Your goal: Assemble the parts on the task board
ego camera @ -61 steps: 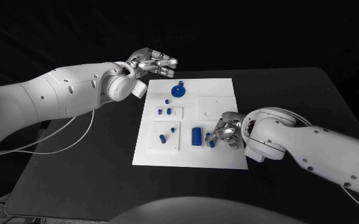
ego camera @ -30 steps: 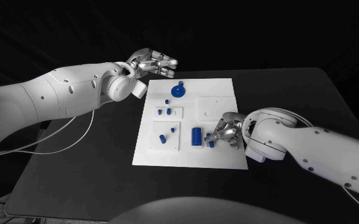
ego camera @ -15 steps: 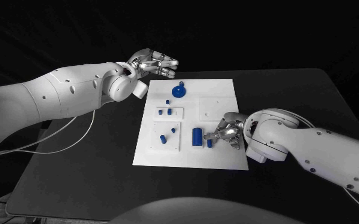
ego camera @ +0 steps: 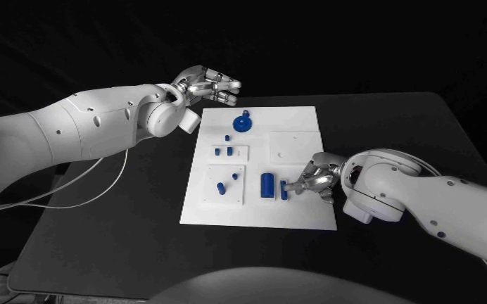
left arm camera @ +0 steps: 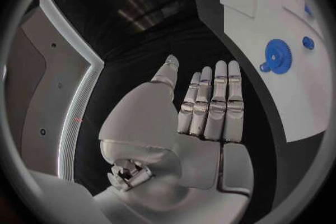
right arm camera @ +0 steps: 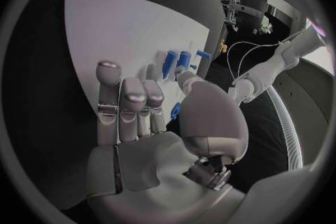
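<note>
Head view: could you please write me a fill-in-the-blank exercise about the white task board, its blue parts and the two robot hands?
1. The white rectangular task board lies on a ___ table.
2. The left robot hand, its fingers straight, holds ___.
3. The round blue toothed gear lies nearer the ___ robot hand.
4. The right robot hand reaches beside a large cylinder whose colour is ___.

Missing words: black; nothing; left; blue.

The task board (ego camera: 294, 124) lies mid-table (ego camera: 122, 248); the gear (ego camera: 241, 123) sits at its far end, the large cylinder (ego camera: 268, 184) near its front, the right hand (ego camera: 312, 179) beside it.
</note>
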{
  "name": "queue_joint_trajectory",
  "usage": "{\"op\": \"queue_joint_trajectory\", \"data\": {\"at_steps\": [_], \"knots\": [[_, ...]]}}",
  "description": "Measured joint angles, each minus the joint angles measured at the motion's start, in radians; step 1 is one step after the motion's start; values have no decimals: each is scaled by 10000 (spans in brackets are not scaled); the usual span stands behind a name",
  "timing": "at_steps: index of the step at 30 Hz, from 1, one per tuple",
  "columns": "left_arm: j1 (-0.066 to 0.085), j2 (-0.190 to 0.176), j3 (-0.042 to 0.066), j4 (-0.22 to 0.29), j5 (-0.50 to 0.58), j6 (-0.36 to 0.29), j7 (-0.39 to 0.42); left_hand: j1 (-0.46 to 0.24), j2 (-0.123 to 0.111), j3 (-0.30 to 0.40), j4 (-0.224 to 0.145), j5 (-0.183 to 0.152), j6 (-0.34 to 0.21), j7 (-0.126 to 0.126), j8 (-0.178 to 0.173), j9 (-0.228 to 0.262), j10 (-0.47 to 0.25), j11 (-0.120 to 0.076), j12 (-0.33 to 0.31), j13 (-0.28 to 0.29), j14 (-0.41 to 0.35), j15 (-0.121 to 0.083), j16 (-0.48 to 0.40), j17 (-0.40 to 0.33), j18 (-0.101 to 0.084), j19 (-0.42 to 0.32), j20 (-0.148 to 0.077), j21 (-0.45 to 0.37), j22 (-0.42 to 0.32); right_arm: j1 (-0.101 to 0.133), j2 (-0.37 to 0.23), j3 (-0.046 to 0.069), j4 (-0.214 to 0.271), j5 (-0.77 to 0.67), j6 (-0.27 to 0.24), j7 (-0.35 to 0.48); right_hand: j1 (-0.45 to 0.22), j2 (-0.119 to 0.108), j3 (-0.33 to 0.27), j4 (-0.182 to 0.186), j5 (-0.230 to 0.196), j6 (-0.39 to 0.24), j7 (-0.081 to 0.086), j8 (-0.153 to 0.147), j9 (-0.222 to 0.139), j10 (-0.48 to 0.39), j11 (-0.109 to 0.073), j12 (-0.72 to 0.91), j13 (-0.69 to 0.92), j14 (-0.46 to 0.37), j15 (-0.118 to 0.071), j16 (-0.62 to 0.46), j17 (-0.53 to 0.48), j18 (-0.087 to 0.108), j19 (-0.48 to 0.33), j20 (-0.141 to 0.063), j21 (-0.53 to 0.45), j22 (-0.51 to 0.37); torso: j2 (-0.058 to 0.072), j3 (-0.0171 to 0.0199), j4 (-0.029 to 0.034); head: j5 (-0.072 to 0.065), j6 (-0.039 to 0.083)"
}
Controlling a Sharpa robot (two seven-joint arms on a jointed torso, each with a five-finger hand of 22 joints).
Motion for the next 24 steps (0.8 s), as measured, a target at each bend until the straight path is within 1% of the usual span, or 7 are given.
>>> {"op": "queue_joint_trajectory", "data": {"at_steps": [2, 6, 7, 16, 17, 20, 24], "knots": [[0, -4, 0, 0, -1, 0, -1, 0, 0, 0, 0, 0, 0, 0, 0, 0, 0, 0, 0, 0, 0, 0, 0, 0, 0, 0, 0, 0, 0, -1, -86, 0, 50, 22, 19, 47, 114, -1, -136, 22, 0, 0, 0, 0, 0, 0, 0, 0, 0, 0, 0, 0, 0, -1, 0, 0, 0, 0, 0, 1, 0, 8, -6], [0, -7, 0, 1, -5, 0, -3, 0, 0, 0, 0, 0, 0, 0, 0, 0, 0, 0, 0, 0, 0, 0, 0, 0, -1, 0, 0, 0, 0, -6, -230, 0, 127, 73, 102, 164, 317, 45, -353, -148, 0, 0, 0, 0, 0, 0, 0, 39, 8, 0, 0, 0, 9, -1, 0, 0, 0, 0, 0, 4, -12, 19, -8], [0, -7, 0, 2, -6, 0, -3, 0, 0, 0, 0, 0, 0, 0, 0, 0, 0, 0, 0, 0, 0, 0, 0, 0, -1, 0, 0, 0, 0, -7, -251, 0, 144, 82, 125, 185, 347, 14, -380, -176, 0, 0, 0, 0, 0, 0, 0, 39, 16, 0, 0, 0, 9, -1, 0, 0, 0, 0, 0, 4, -12, 19, -8], [0, -4, 0, -2, -12, 0, -5, 0, 0, 0, 0, 0, 0, 0, 0, 0, 0, 0, 0, 0, 0, 0, 0, 0, -1, 0, 0, 0, 0, -49, -313, 0, 317, 136, 349, 331, 357, 4, -433, -229, 0, 36, -36, 0, 20, -1, 1, 39, 17, 0, 1, 0, 29, -1, 0, 0, 37, 1, 0, 7, -9, 9, -16], [0, -3, 0, -5, -13, 0, -7, 0, 0, 0, 0, 0, 0, 0, 0, 0, 0, 0, 0, 0, 0, 0, 0, 0, 0, 0, 0, 0, 0, -55, -317, 0, 334, 139, 376, 345, 389, 37, -433, -229, 0, 36, -36, 0, 29, -1, 1, 39, 17, -1, 1, 0, 29, -1, 0, 0, 37, 1, 0, 7, -7, 8, -20], [0, -2, -1, -12, -15, 0, -10, 0, 0, 0, 0, 0, 0, 0, 0, 0, 0, 0, 0, 0, 0, 0, 0, 0, 0, 0, 0, 0, 0, -72, -319, 0, 361, 147, 444, 370, 456, 10, -460, -256, 0, 36, -36, 0, 41, -1, 1, 39, 17, 0, 1, 0, 29, 0, 0, 0, 37, 1, 0, 4, -3, 2, -29], [0, 0, -3, -16, -17, 1, -13, 0, 0, 0, 0, 0, 0, 0, 0, 0, 0, 0, 0, 0, 0, 0, 0, 0, 0, 0, 0, 0, 0, -94, -303, 0, 366, 150, 514, 381, 646, 181, -479, -396, 0, 69, -69, 0, 86, -1, 1, 38, 16, -1, 1, -1, 37, 0, 0, 0, 37, 1, 0, -3, -2, -1, -31]]}}
